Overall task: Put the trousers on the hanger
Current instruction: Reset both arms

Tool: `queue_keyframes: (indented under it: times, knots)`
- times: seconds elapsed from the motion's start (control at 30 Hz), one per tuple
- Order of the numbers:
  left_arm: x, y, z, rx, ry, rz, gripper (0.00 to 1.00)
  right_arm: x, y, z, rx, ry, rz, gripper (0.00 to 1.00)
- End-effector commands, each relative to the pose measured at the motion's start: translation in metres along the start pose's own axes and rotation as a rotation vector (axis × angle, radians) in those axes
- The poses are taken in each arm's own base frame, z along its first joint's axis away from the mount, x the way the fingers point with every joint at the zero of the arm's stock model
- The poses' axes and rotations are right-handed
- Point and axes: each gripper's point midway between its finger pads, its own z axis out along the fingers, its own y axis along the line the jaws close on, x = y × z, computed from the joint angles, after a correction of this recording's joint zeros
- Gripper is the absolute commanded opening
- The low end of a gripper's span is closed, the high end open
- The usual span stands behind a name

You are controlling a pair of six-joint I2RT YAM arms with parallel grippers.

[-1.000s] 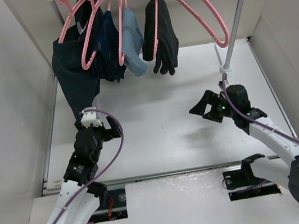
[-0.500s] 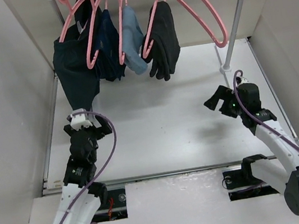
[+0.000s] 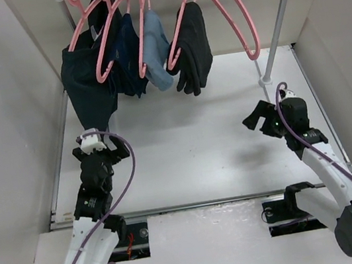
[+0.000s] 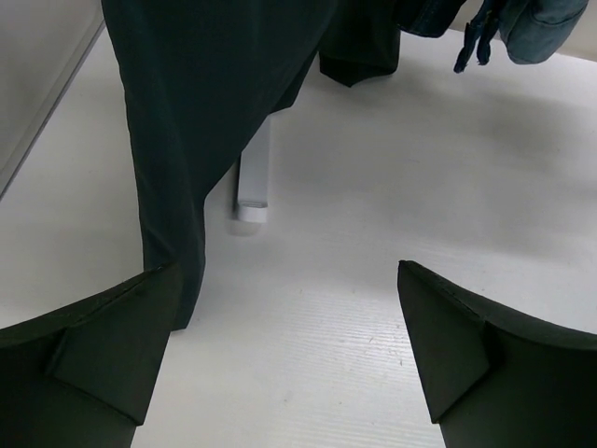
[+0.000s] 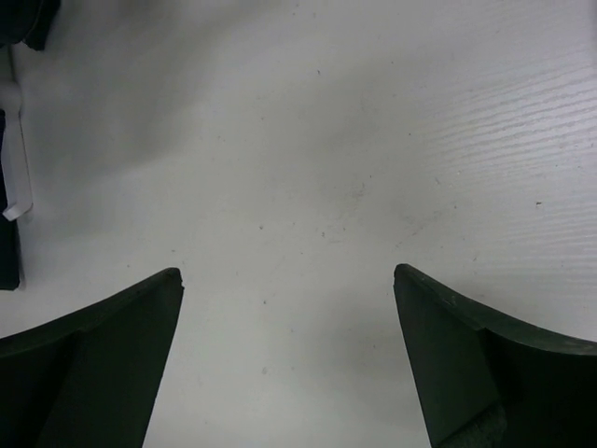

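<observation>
A dark navy-teal garment (image 3: 88,85) hangs at the left, with a small light blue cloth (image 3: 157,44) nearby. An empty pink hanger (image 3: 230,19) hangs rightmost, near the slanted rack pole (image 3: 278,25), above the white worktop (image 3: 186,150).

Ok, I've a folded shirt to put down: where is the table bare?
Bare: the middle of the white tabletop, between the left pincer and the right pincer, forward to the near edge. Crowded: the back left, where the long dark navy-teal garment hangs low.
</observation>
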Motion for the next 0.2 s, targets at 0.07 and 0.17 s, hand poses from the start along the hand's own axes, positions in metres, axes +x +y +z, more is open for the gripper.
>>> queue_keyframes:
  times: [0.07, 0.17]
  knots:
    - [-0.0128, -0.0027, 0.0004, 0.017, -0.054, -0.01, 1.0, -0.0267, 0.0144, -0.0116, -0.041, -0.092, -0.048, 0.99]
    - [-0.0128, -0.0027, 0.0004, 0.017, -0.054, -0.01, 1.0, -0.0233, 0.0116, -0.0105, -0.036, -0.085, -0.055, 0.99]
